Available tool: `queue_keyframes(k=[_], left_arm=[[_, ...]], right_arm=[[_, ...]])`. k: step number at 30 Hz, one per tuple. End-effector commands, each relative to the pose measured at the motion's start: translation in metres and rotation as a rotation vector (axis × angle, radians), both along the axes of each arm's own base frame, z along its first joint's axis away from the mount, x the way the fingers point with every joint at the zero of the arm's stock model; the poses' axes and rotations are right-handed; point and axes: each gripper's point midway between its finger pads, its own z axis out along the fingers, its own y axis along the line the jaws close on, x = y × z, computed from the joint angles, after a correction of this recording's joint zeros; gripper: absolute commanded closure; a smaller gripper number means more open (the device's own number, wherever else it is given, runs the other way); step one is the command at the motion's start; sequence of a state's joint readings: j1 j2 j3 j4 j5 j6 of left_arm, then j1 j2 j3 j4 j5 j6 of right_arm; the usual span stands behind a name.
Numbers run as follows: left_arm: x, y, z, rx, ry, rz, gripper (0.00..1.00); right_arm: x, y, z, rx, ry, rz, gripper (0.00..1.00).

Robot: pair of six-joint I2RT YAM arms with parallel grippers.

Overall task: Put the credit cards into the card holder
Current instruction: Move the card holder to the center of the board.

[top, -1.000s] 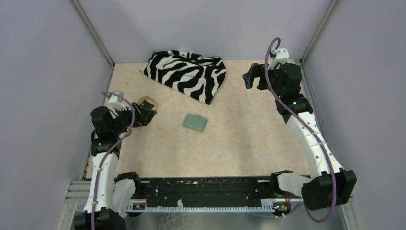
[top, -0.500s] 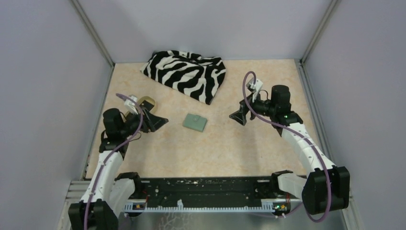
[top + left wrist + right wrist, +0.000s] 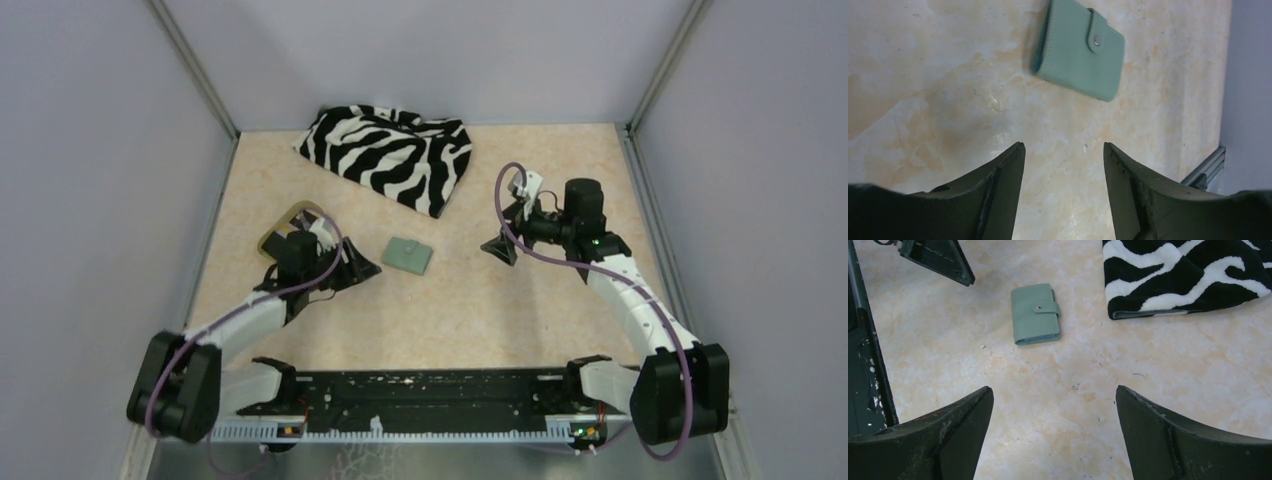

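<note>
The card holder is a small sage-green case lying shut and flat on the beige table; its snap tab shows in the left wrist view and the right wrist view. My left gripper hovers just left of it, jaws open with only bare table between them. On the holder's right, a short way off, my right gripper points at it, jaws wide open and empty. The credit cards are in the tan dish.
A zebra-striped cloth lies bunched at the back of the table. A tan oval dish sits behind the left arm, partly hidden by it. Grey walls close in both sides, and the black base rail runs along the near edge.
The left arm swung right from the dish toward the card holder, its jaws narrowing somewhat. The right arm came down from the back right corner to beside the holder.
</note>
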State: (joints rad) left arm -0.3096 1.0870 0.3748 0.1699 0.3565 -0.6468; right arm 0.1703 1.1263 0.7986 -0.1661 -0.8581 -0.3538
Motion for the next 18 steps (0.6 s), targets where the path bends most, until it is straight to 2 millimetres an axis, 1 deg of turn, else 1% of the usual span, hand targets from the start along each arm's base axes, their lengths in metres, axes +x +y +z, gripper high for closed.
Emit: queue_keyframes(k=[1, 3, 5, 8, 10, 12, 14, 17, 18], left_arm=[[0.036, -0.006, -0.009, 0.084, 0.038, 0.052, 0.34], [0.046, -0.009, -0.02, 0.122, 0.059, 0.04, 0.33], [0.054, -0.017, -0.027, 0.142, 0.065, -0.016, 0.34], [0.064, -0.029, -0.033, 0.17, 0.059, -0.117, 0.39], [0.068, -0.032, -0.041, 0.2, 0.055, -0.17, 0.42], [0.077, -0.037, -0.046, 0.225, 0.056, -0.216, 0.47], [0.08, -0.043, -0.053, 0.229, 0.065, -0.266, 0.53], [0.08, -0.053, -0.063, 0.222, 0.093, -0.331, 0.67], [0.078, -0.057, -0.066, 0.218, 0.099, -0.354, 0.73]], right_arm=[[0.005, 0.007, 0.0, -0.03, -0.03, 0.037, 0.09], [0.003, 0.011, -0.005, -0.046, -0.026, 0.05, 0.09], [0.001, 0.015, -0.009, -0.065, -0.03, 0.063, 0.09], [0.0, 0.018, -0.014, -0.08, -0.028, 0.074, 0.09], [0.0, 0.019, -0.016, -0.086, -0.027, 0.08, 0.09], [-0.001, 0.02, -0.017, -0.094, -0.032, 0.085, 0.09], [-0.002, 0.021, -0.018, -0.096, -0.031, 0.088, 0.09], [-0.002, 0.021, -0.018, -0.1, -0.036, 0.091, 0.09], [-0.002, 0.021, -0.019, -0.101, -0.034, 0.093, 0.09]])
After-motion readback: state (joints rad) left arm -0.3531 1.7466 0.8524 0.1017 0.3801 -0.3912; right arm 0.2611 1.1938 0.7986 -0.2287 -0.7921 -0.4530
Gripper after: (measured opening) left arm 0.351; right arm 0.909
